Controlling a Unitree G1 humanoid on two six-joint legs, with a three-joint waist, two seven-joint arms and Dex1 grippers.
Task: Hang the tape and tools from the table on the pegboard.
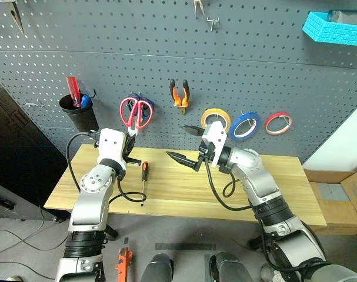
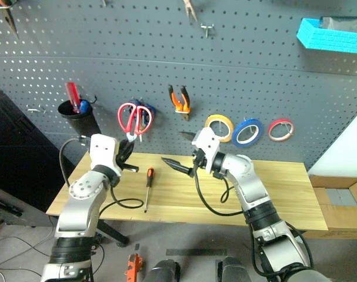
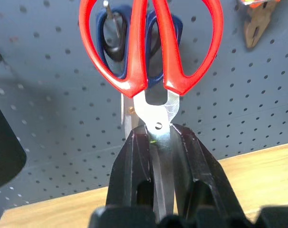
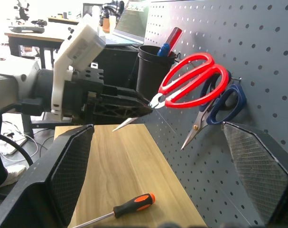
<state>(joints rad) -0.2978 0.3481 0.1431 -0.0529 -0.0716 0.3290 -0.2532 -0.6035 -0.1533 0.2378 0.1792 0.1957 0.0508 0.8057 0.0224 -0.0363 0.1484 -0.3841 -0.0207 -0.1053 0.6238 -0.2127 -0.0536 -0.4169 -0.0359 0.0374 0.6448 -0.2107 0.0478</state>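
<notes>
Red-handled scissors stand out in the left eye view: the left gripper holds them by the blades, handles up, close to the dark pegboard, while the screwdriver lies on the table and the pliers and blue tape already hang on the board. From the right eye view, the right gripper waits with its jaws spread wide and holds nothing. Seen from the left wrist view, the fingers are clamped tight on the blades near the pivot, and the red loops cover the blue-handled scissors. In the right wrist view, a hook seems to carry the blue pair. I think one red loop should slide fully over a hook before the grip loosens.
</notes>
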